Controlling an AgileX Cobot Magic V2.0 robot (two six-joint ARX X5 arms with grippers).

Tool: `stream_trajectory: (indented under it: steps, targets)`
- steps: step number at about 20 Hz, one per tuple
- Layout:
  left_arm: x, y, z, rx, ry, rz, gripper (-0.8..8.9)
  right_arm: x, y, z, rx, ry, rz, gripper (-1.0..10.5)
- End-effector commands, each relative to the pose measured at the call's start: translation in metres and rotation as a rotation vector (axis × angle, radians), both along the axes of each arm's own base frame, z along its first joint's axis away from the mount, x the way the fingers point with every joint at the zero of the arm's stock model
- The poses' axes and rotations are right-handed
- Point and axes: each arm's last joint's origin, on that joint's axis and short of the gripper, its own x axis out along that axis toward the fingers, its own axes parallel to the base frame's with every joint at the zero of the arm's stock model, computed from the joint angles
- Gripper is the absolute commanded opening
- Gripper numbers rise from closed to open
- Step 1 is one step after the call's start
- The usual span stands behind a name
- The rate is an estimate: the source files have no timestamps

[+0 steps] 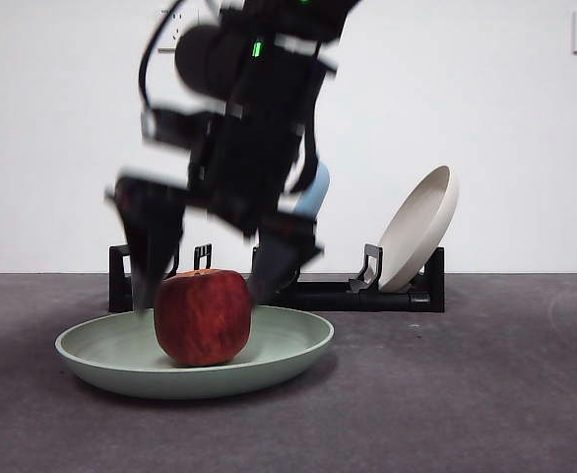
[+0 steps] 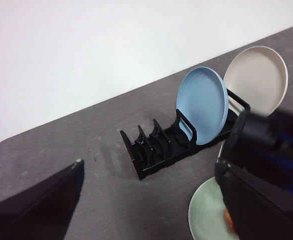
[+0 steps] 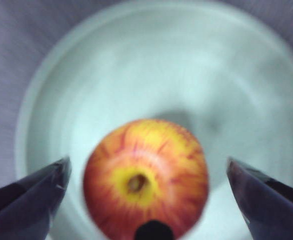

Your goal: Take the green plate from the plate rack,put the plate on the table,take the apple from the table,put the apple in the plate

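Two black jaws stand spread wide on either side of the big red apple, and that is the right gripper, drawing away upward in the front view, dark and blurred, its tips flanking the fruit at about its shoulders with a gap on each side. From the right wrist view the jaws are well clear of the skin, nothing pinched, and the apple shows its yellow-orange patch and stem hollow straight up at the camera. The apple sits upright inside the pale sage-green round plate, a little off the plate's centre, and the plate lies flat on the dark grey matte table, in front of the long low black plate rack. Over to the rack now: a cream plate leans in its end slot, and a light blue plate peeks out from behind the arm. The left wrist view gives the better look, with the blue plate and the cream plate standing on edge side by side at one end of the rack, and the other slots bare. The left gripper hangs high over the table, jaws apart, holding nothing, with the green plate's rim just showing beside the other arm.
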Motion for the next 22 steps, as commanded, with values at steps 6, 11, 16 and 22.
stream_trajectory:
  steps: [6, 11, 16, 22]
  targets:
    - [0.021, -0.025, -0.004, 0.037, 0.011, -0.007, 4.35, -0.017, -0.043, 0.097, 0.060, -0.249, -0.048, 5.9]
    - [0.036, -0.043, -0.008, 0.077, 0.015, -0.021, 3.01, -0.033, -0.086, 0.150, 0.125, -0.344, -0.116, 5.8]
    - [0.050, -0.065, -0.012, 0.128, 0.013, -0.182, -0.07, -0.064, -0.154, 0.205, 0.184, -0.469, -0.202, 0.2]
    - [0.059, -0.070, -0.009, 0.140, -0.040, -0.286, -0.08, -0.094, -0.212, 0.236, 0.223, -0.555, -0.327, -0.1]
